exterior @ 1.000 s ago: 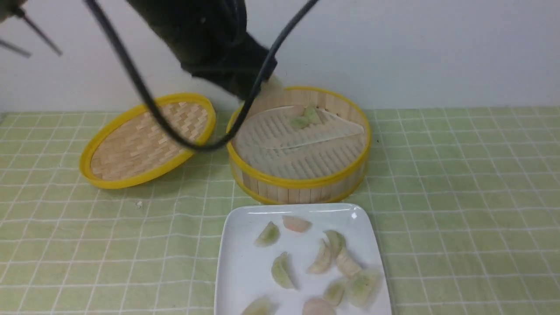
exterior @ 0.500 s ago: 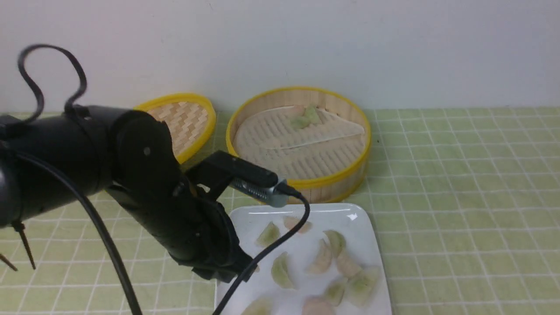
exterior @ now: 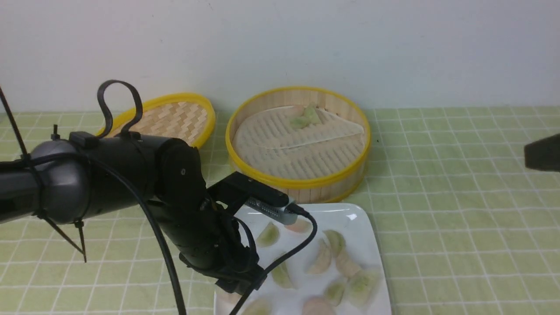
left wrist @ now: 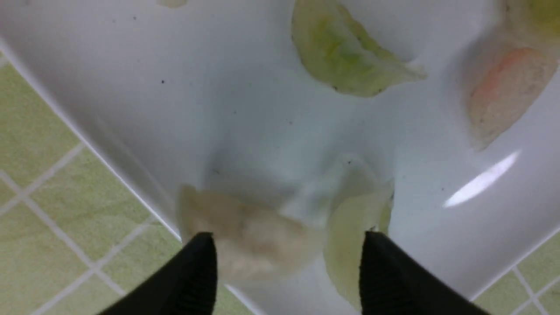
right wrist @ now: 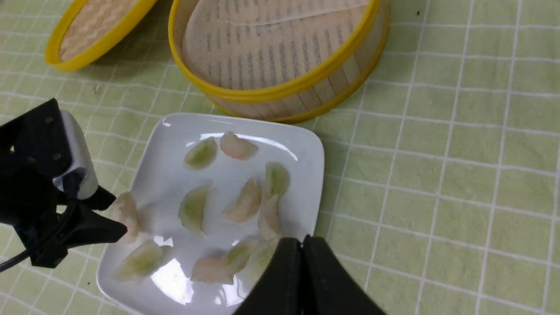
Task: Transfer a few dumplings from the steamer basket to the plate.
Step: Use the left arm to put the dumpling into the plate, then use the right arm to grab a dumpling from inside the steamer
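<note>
The white plate (exterior: 350, 214) lies near me with several dumplings (exterior: 323, 259) on it. Behind it stands the steamer basket (exterior: 297, 183), and a few dumplings (exterior: 306, 116) rest on its liner at the far side. My left gripper (left wrist: 286, 247) hangs open over the plate's near left corner. A blurred beige dumpling (left wrist: 245, 236) sits between its wide-apart fingers at the plate's rim, and a pale green dumpling (left wrist: 354, 227) lies beside it. My right gripper (right wrist: 302, 240) is shut and empty well to the right of the plate.
The shallow woven lid (exterior: 166, 118) leans left of the basket, by the wall. A green checked cloth (exterior: 459, 227) covers the table. My left arm (exterior: 131, 175) and its cable cross the space left of the plate. The right gripper's tip (exterior: 542, 153) shows at the right edge.
My left arm swung from the basket down to the plate's left corner. Its jaws opened wide and let go of a beige dumpling. The right gripper came into the front view.
</note>
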{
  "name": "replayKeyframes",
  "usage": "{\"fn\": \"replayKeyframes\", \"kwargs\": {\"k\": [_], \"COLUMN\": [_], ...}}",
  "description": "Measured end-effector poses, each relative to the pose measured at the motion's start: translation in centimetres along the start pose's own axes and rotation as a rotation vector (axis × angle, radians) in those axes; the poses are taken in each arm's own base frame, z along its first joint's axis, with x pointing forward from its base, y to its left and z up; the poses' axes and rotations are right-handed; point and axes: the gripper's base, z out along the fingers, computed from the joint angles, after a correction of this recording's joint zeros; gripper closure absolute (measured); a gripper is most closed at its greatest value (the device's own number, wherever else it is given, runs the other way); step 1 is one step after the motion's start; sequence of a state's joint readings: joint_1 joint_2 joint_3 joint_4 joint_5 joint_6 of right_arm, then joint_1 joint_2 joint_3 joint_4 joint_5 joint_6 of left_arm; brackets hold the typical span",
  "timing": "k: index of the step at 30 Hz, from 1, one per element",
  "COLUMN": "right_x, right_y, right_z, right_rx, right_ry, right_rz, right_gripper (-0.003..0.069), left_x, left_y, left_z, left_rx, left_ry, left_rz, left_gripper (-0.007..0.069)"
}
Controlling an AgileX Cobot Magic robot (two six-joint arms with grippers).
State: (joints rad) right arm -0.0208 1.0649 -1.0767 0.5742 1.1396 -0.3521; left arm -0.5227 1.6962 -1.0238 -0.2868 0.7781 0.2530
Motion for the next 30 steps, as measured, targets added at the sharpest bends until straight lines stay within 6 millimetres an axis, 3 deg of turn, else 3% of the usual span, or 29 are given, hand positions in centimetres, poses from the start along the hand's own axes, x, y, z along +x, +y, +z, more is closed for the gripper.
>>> {"fn": "replayKeyframes", "kwargs": {"k": [4, 6, 7, 10, 12, 14, 21, 30], "right_x": [-2.4, -4.7, -4.9, -7.8, -9.4, -10.3, -13.9, -15.3], "right_y": [0.0, 0.2, 0.3, 0.4, 0.3, 0.1, -0.5, -1.0], "right_z": [2.2, 4.3, 4.5, 8.6, 11.2, 13.0, 21.9, 29.4], "right_rx": [-0.02, -0.011, -0.011, 0.0, 0.007, 0.01, -0.015, -0.031], "right_ry": [0.052, 0.077, 0.079, 0.124, 0.146, 0.156, 0.2, 0.187], "right_rz": [-0.066, -0.136, -0.14, -0.182, -0.192, -0.195, -0.213, -0.26], "right_gripper": [0.0672, 0.0672, 0.0672, 0.0671, 0.0669, 0.0669, 0.0611, 0.0424], "left_x": [-0.4, -0.3, -0.2, 0.6, 1.4, 2.2, 6.4, 10.0], "left_y": [-0.3, -0.7, -0.7, -1.6, -2.1, -2.5, -3.9, -3.0], "left_z": [-1.1, -2.9, -3.1, -7.3, -9.5, -11.5, -18.1, -21.9], "left_rx": [0.007, 0.01, 0.011, 0.003, 0.002, 0.0, -0.017, -0.208], "left_ry": [-0.012, -0.037, -0.037, -0.129, -0.18, -0.232, -0.409, -0.52], "left_rz": [-0.009, -0.013, -0.012, 0.012, 0.028, 0.043, 0.062, -0.021], "left_gripper": [0.0188, 0.0261, 0.027, 0.0503, 0.0582, 0.0612, 0.0631, 0.0631]}}
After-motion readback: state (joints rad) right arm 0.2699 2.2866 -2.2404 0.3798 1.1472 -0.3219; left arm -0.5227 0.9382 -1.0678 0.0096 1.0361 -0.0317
